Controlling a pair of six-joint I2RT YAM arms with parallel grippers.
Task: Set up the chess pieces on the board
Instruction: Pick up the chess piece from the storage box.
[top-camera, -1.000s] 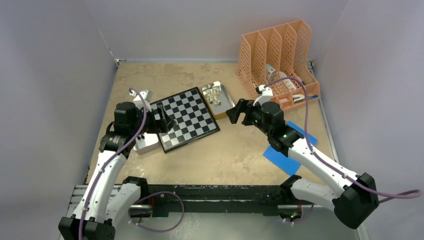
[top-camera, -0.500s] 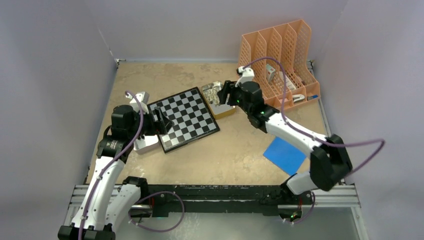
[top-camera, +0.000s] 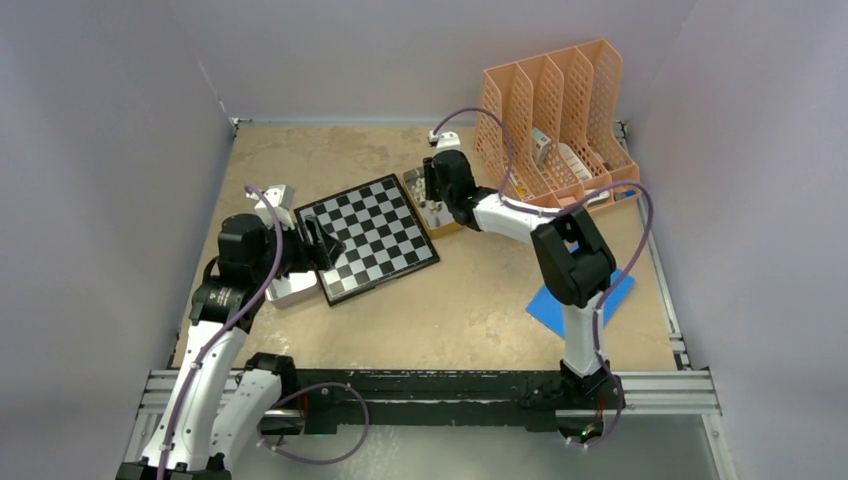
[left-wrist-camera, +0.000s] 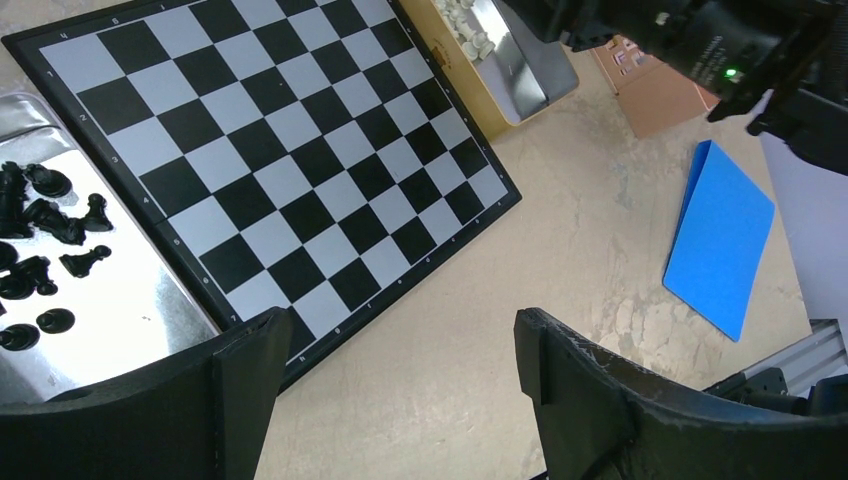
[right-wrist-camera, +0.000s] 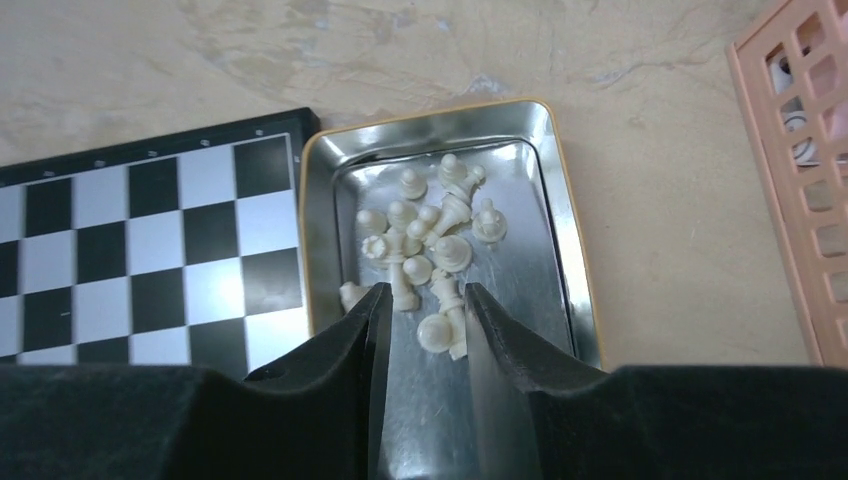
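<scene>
- The flat square chessboard of black and white checks, with its thin dark border, lies turned at an angle on the beige mottled table.
- A shiny silver metal tray sits just beside the chessboard's left edge. The tiny black chess pieces are scattered in it, some standing and some tipped over.
- A gold-rimmed metal tray sits just beside the chessboard's right edge, toward its far corner. The tiny pale chess pieces are heaped in the middle of it, several on their sides.
- The right gripper hangs low over that heap, on the tray side of the chessboard. Its black fingers stand a narrow gap apart, with pale pieces showing between the tips. I can't tell whether either finger touches one.
- The left gripper hangs above the chessboard's near left part. Its fingers are spread wide and hold nothing, and the board's near corner and bare table show between them.
- An orange slotted plastic file rack stands past the gold-rimmed tray, on the far right of the chessboard and well apart from it.
- A flat blue sheet lies on the table to the near right of the chessboard, well apart from it too.
</scene>
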